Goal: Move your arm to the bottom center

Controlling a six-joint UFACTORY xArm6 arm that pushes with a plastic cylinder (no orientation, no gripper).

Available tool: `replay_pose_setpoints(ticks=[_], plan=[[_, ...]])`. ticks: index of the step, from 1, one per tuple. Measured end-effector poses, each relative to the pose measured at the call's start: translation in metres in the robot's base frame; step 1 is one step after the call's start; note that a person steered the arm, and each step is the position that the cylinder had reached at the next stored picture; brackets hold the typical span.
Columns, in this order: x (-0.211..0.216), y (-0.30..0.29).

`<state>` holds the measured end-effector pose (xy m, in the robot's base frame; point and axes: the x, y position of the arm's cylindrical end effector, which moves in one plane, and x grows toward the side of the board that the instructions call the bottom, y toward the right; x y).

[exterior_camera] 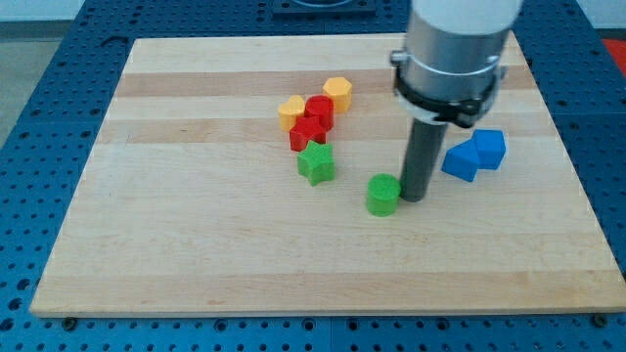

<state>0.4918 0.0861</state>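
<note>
Arm [458, 49] and rod come down from the view's top right of centre, and my tip [415, 198] meets the wooden counter [196, 254] a little right of the middle, well above the counter's bottom edge and so still some way from the bottom centre. No pincer is fitted here: the arm ends in a plain dark rod, so there is nothing to open or close and nothing is gripped. Just to the view's left of my tip, touching it or very nearly so, stands the green cylinder [383, 195]. Further left and slightly higher lies the green star [316, 163]. Above that star sits a tight cluster: a red block [307, 133] whose shape I cannot make out, a red cylinder [320, 110] just above it, an orange-yellow block [291, 111] against their left side, and a yellow hexagonal block [337, 93] at the cluster's upper right. To the view's right of the rod, near but apart from it, two blue blocks sit pressed together: a lower left blue block [460, 161] and an upper right blue block [488, 148]. A blue perforated surface [39, 98] surrounds the counter on all sides.
</note>
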Motion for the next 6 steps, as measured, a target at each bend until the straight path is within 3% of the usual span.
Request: replay_pose_setpoints(ticks=[2, 4, 5, 6], plan=[[0.000, -0.065], [0.016, -0.031], [0.054, -0.028], [0.099, -0.070]])
